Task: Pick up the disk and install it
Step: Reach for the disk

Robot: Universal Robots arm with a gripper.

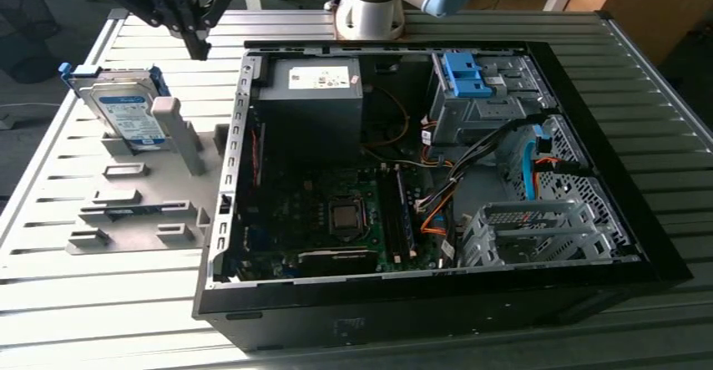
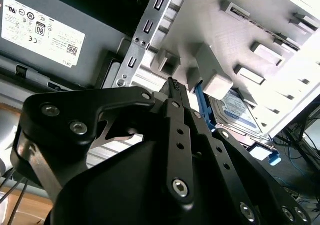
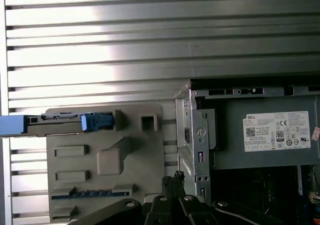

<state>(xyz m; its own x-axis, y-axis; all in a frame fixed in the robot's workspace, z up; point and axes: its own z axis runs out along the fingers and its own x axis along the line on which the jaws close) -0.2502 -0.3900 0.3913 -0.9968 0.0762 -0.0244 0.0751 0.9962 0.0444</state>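
Black metal gripper [image 2: 173, 84] [image 3: 172, 177] closest to lens in both wrist views: tips pinched together, nothing between them. Hangs above the slatted metal table [image 1: 67, 303], by a corner of the open black computer case [image 1: 644, 228]. Flat silver disk in bright blue plastic frame [image 1: 120, 107]: not picked up, standing on a long edge, leaning, at the far end of the grey plastic rack [image 1: 145, 220]. From the tips it lies toward the exterior view's left and lower; long axis parallel to the table slats.
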